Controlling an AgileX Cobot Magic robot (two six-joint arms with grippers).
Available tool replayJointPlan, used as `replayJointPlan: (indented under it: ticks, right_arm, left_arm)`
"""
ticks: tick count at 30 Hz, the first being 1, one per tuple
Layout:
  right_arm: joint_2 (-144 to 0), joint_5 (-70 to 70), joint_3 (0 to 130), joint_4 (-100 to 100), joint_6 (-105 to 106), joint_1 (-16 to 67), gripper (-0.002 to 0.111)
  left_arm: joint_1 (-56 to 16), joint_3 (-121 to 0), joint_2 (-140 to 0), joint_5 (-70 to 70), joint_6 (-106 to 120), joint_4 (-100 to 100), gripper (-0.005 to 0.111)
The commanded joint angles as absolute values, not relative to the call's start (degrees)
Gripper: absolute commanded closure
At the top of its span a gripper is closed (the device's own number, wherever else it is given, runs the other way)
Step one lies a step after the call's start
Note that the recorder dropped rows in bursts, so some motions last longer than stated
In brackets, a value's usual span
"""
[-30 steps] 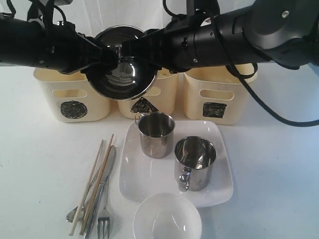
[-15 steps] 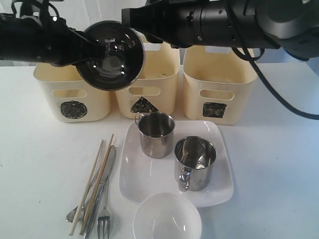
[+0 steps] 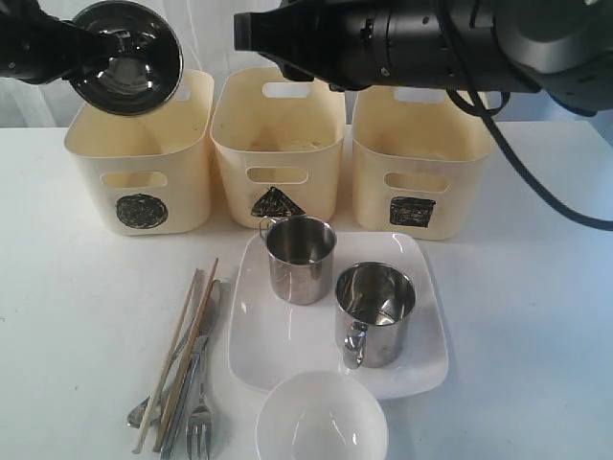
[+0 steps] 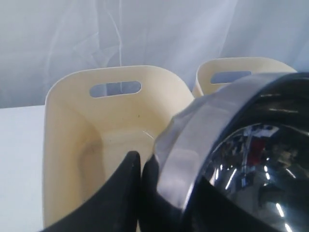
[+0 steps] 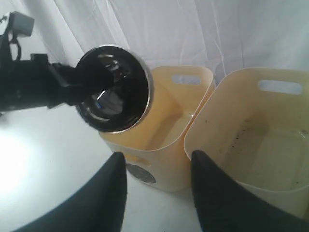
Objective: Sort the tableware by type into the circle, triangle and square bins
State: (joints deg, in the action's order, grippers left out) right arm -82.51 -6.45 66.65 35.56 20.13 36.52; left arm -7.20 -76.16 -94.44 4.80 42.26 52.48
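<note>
While L fingers (image 4: 120, 193) clamp steel bowl (image 3: 127, 57) above circle bin (image 3: 187, 182), R fingers (image 5: 217, 193) gape empty.

Shiny steel bowl (image 3: 126, 57) tilted on edge above the circle bin (image 3: 92, 196).

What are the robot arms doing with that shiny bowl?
The left claw holds the shiny bowl tilted in the air above the bin marked with a circle. The right claw hangs open and empty. Two mugs on a white plate, a white bowl and the cutlery lie on the table, not yet sorted.
</note>
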Motion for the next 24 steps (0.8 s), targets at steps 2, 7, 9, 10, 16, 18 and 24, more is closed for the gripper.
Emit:
replayJointPlan:
  ticks: [2, 7, 9, 10, 16, 18, 24]
  right_arm:
    - [-81.8, -10.6, 66.8, 34.5, 20.8, 36.5, 0.067]
    - [-81.6, -14.1, 66.8, 30.9, 20.8, 36.5, 0.067]
    - [-81.4, -15.0, 66.8, 30.1, 20.8, 36.5, 0.067]
    - [-81.3, -15.1, 66.8, 30.0, 20.8, 36.5, 0.067]
    - [-81.1, -15.1, 66.8, 29.7, 20.8, 36.5, 0.067]
    - [-81.1, -15.8, 66.8, 28.1, 20.8, 36.5, 0.067]
    - [-82.1, -29.2, 66.8, 22.2, 13.7, 30.8, 0.067]
  left_arm:
    - [-7.0, -82.3, -101.7, 1.8, 41.6, 53.7, 0.107]
    - [-6.3, -85.6, -106.4, 3.8, 41.2, 53.7, 0.098]
    - [-5.8, -86.7, -107.9, 6.0, 39.8, 53.7, 0.086]
    - [-5.7, -87.1, -108.5, 6.6, 38.8, 53.7, 0.08]
    - [-5.3, -88.5, -109.5, 9.4, 36.0, 53.8, 0.056]
    - [-5.3, -89.8, -109.1, 13.7, 36.0, 53.8, 0.056]
    - [-5.3, -90.7, -101.2, 33.9, 36.3, 46.5, 0.106]
